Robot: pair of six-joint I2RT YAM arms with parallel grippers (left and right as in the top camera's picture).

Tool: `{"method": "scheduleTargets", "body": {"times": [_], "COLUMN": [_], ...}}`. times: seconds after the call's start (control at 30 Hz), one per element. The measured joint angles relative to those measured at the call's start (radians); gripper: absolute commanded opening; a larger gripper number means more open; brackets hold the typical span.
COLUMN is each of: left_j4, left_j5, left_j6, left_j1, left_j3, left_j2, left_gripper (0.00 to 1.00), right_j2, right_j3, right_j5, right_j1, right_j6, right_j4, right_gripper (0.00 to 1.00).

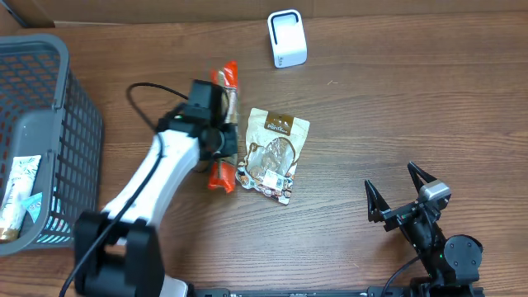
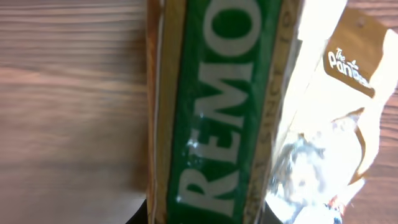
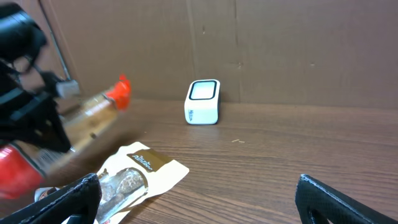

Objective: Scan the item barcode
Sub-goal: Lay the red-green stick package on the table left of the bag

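Mid-table, my left gripper [image 1: 221, 137] is clamped narrow on the long packet [image 1: 230, 99], abt halfway along it. The packet's orange ends stick out past the jaws, one toward the scanner [image 1: 287, 38], the other back toward my base.

Left wrist cam is filled down the middle by the packet [image 2: 211, 112]: green band w/ big white letters "REMO", running top to bottom of frame.

A brown-and-white snack pouch [image 1: 274, 155] lies flat on the wooden table [image 1: 396, 99], just right of the packet. Can't tell if they touch. Same pouch [image 2: 348, 81] shows at the right edge of the left wrist view.

From the right wrist cam the packet [image 3: 93, 115] is tilted, orange end up, blurred, and looks clear of the wood, w/ the pouch [image 3: 140, 171] below it. The scanner [image 3: 203, 101] stands upright near the back cardboard wall, well apart from the packet.

My right gripper [image 1: 404, 196] sits at the near right of the table, jaws spread wide w/ nothing between them, far from all items. Its dark fingers [image 3: 62, 202] frame the bottom of that view.

At far left is a grey mesh basket [image 1: 78, 140] w/ a pale pack [image 1: 18, 198] inside.
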Motion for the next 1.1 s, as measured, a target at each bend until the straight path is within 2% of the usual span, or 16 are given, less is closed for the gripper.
{"method": "scheduleTargets", "body": {"times": [0.03,0.07,0.1,0.13,0.2,0.27,0.37,0.5,0.8,0.97,1.1], "left_j4": [0.023,0.043,0.052,0.052,0.054,0.056,0.043,-0.050,-0.244,-0.365,-0.443], "left_j5": [0.002,0.002,0.002,0.003,0.006,0.006,0.007,0.009,-0.037,-0.065,-0.096], "left_j6": [-0.006,-0.014,-0.022,-0.029,-0.048,-0.076,-0.093,-0.095,-0.041,0.028,0.040], "left_j1": [-0.012,-0.024,-0.033,-0.040,-0.048,-0.049,-0.049,-0.049,0.015,0.188,0.443], "left_j3": [0.000,0.000,0.000,0.000,0.000,0.001,0.011,0.074,0.414,0.537,0.544], "left_j2": [0.027,0.051,0.075,0.094,0.122,0.133,0.133,0.108,-0.174,-0.328,-0.420], "left_gripper": [0.04,0.10,0.31,0.42,0.88,0.97,1.00,1.00,1.00,0.99,1.00], "right_j2": [0.000,0.000,0.000,0.000,0.000,0.000,0.000,0.000,0.000,0.000,0.000], "right_j3": [0.000,0.000,0.000,0.000,0.000,0.000,0.000,0.000,0.000,0.000,0.000], "right_j5": [0.000,0.000,0.000,0.000,0.000,0.000,0.001,0.000,0.000,0.000,0.000], "right_j1": [0.000,0.000,0.000,0.000,0.000,0.000,0.000,0.000,0.000,0.000,0.000], "right_j6": [0.000,0.000,0.000,0.000,0.000,0.000,0.000,0.000,0.000,0.000,0.000], "right_j4": [0.001,0.001,0.001,0.001,0.001,0.001,0.000,0.000,0.001,0.001,0.001], "right_gripper": [1.00,1.00,1.00,1.00,1.00,1.00,1.00,1.00,1.00,1.00,1.00]}}
